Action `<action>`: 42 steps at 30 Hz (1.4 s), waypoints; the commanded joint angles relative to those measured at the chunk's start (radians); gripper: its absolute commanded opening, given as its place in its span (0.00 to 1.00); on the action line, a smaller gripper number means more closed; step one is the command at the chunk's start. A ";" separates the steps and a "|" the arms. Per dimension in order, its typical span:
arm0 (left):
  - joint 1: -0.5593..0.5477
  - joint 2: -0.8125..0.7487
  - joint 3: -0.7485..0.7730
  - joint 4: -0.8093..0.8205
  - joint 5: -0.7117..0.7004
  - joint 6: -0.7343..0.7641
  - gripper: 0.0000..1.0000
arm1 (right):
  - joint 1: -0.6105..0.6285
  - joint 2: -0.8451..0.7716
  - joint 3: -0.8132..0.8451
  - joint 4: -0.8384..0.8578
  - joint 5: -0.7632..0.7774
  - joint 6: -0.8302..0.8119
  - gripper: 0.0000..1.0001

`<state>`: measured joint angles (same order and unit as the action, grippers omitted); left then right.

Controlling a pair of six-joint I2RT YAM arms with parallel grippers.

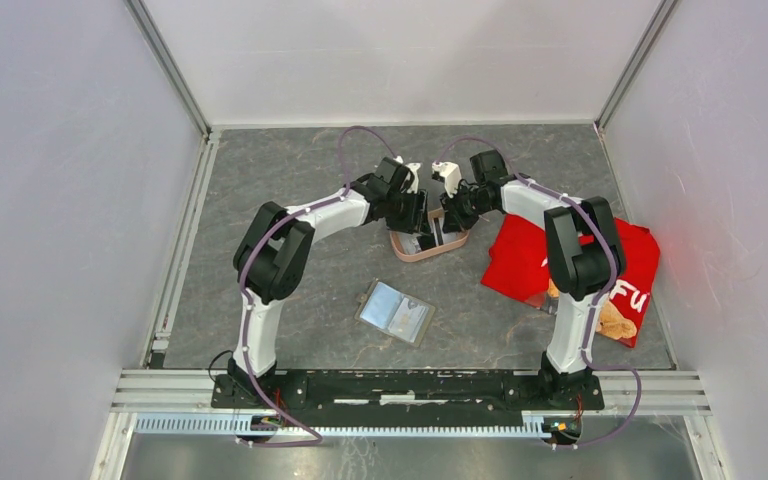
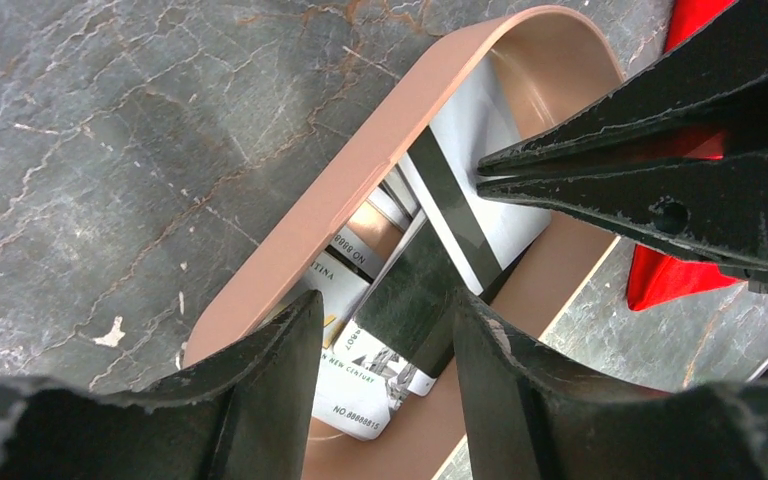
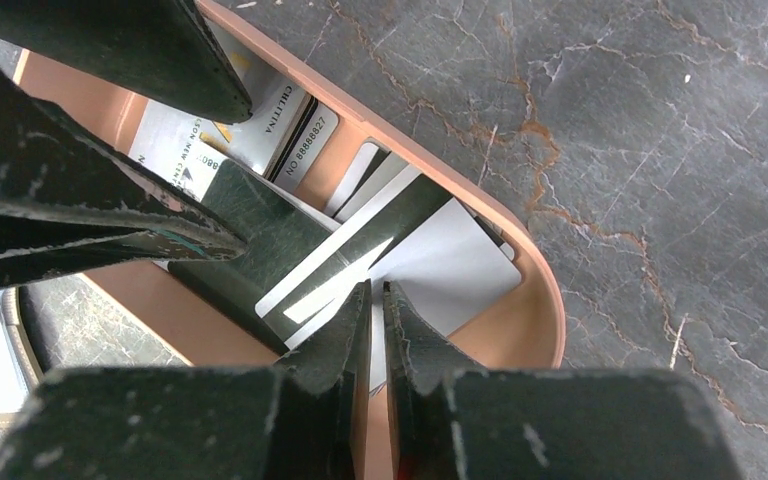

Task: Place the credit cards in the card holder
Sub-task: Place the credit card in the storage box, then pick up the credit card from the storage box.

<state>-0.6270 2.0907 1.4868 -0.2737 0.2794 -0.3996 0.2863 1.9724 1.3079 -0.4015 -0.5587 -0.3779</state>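
Note:
Several credit cards lie piled in the pink oval tray [image 1: 415,256] [image 2: 360,170] [image 3: 550,300]. They include a whitish card [image 2: 500,130] [image 3: 460,260] with a dark stripe, a dark green card [image 2: 410,290] [image 3: 260,240] and printed white cards [image 2: 365,385] [image 3: 290,130]. My left gripper [image 1: 422,218] [image 2: 388,305] is open, its fingers on either side of the tilted dark green card. My right gripper [image 1: 447,215] [image 3: 375,290] [image 2: 482,172] is shut to a thin slit, its tips at the whitish card. I see nothing clamped in it. The card holder [image 1: 396,312] lies open on the table in front of the tray.
A red cloth [image 1: 520,260] [image 2: 680,280] lies just right of the tray, under the right arm. White walls enclose the grey marbled table on three sides. The two grippers face each other closely over the tray.

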 commanded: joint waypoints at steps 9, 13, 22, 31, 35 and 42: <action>-0.038 0.100 0.077 -0.211 0.050 0.027 0.59 | 0.010 0.052 0.027 -0.025 -0.010 0.028 0.13; -0.048 0.085 0.071 -0.219 0.040 0.048 0.58 | 0.010 0.037 0.017 -0.009 -0.031 0.033 0.13; -0.083 -0.084 -0.020 -0.089 -0.246 0.121 0.64 | 0.008 -0.106 -0.073 0.134 -0.116 0.043 0.14; -0.063 -0.138 -0.111 0.041 -0.181 0.021 0.84 | 0.009 -0.165 -0.065 0.110 -0.007 0.034 0.15; -0.054 -0.121 -0.137 0.076 -0.145 -0.033 1.00 | 0.013 -0.141 -0.080 0.092 0.020 0.042 0.14; -0.056 -0.088 -0.118 0.042 -0.132 -0.048 0.98 | 0.050 -0.066 -0.053 0.074 0.102 0.081 0.02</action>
<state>-0.6857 1.9888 1.3685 -0.2214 0.1333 -0.3992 0.3103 1.8603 1.2201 -0.3138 -0.5209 -0.3317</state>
